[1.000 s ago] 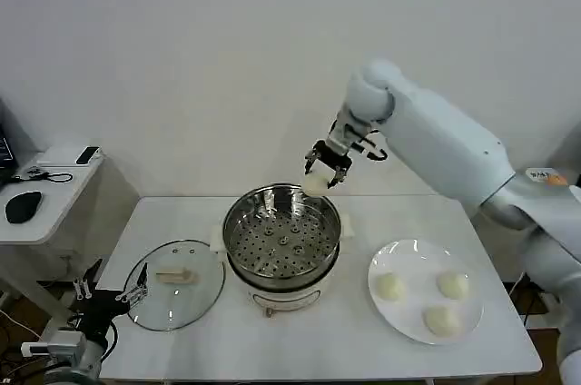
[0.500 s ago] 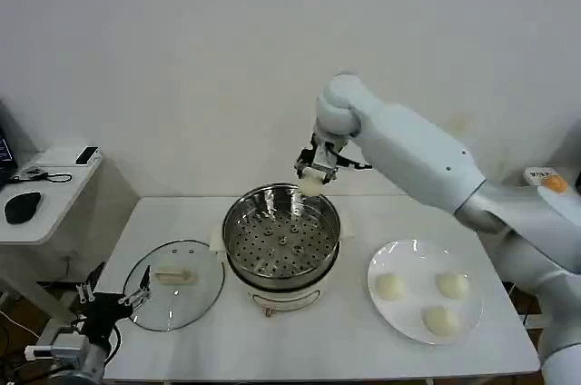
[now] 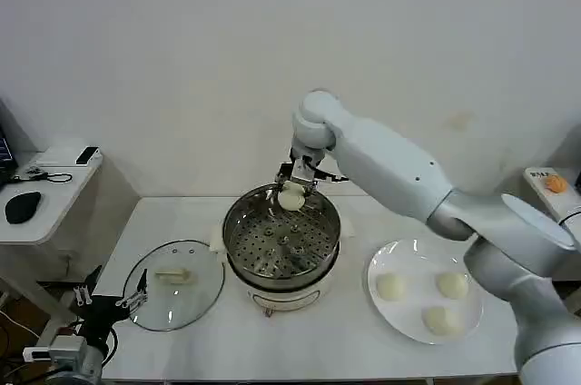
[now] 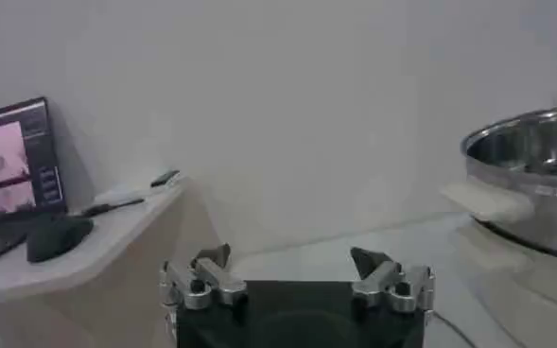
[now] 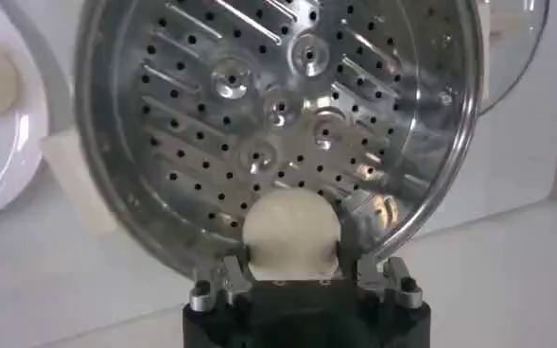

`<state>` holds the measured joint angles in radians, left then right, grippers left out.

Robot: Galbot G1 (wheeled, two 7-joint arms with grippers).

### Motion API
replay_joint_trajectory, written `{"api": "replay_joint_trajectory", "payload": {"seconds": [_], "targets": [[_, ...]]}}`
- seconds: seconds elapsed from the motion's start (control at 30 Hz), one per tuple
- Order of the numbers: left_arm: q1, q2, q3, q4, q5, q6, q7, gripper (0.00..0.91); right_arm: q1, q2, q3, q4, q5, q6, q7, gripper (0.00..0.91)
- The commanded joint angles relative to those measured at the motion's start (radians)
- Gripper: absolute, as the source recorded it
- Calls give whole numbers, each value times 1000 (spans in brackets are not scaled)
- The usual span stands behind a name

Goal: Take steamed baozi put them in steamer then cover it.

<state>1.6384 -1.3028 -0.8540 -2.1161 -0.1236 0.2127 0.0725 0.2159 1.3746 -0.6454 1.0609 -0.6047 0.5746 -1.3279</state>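
**Bun held over the far rim of the steamer**

White wall backs a white table (image 3: pixel 182 222) in the head view; at its middle stands the steamer (image 3: pixel 282 244), a shiny perforated steel basket on a cream pot base with side handles; its holed floor is bare in the right wrist view.

Reaching in from the right, the right arm carries the right gripper (image 3: pixel 292 187) above the steamer's far rim; its jaws are clamped on one baozi (image 3: pixel 290 199), a smooth cream-white bun; the right wrist view shows that bun pinched between the two fingers with the basket floor beyond it; whether the bun hangs just inside the rim or directly over it is hard to judge from these angles.

On the robot's right side of the table lies a white plate (image 3: pixel 413 312), well apart from the steamer; three more buns (image 3: pixel 440 319) sit on it, each separate from the others.

On the robot's left side the cover (image 3: pixel 175 283) lies flat on the table just beside the pot base; it is clear glass with a metal rim and a cream bar handle at its centre.

Low at the table's near left corner waits the left gripper (image 3: pixel 111 298), off the table edge; its jaws stand apart and hold nothing; a side desk (image 3: pixel 45 203) with a dark mouse (image 3: pixel 23 206) stands farther left.
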Motion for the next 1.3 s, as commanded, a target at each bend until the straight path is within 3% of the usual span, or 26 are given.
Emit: {"api": "replay_joint_trajectory", "payload": {"seconds": [0.03,0.13,0.47,1.3], "targets": [[0,0,-1,2,0,-1,0,907,-16,38,8,-55,-9,0,3,635],[0,-1,1,9,0,-2,-2,907,-25,60,14,-83,-20,-2,40,635],[3,-7,7,19,2,-7,-7,907,-34,75,18,-99,15,-27,19,645],[-9,0,10,41,0,-7,-5,907,-52,104,37,-176,-36,-15,31,645]]}}
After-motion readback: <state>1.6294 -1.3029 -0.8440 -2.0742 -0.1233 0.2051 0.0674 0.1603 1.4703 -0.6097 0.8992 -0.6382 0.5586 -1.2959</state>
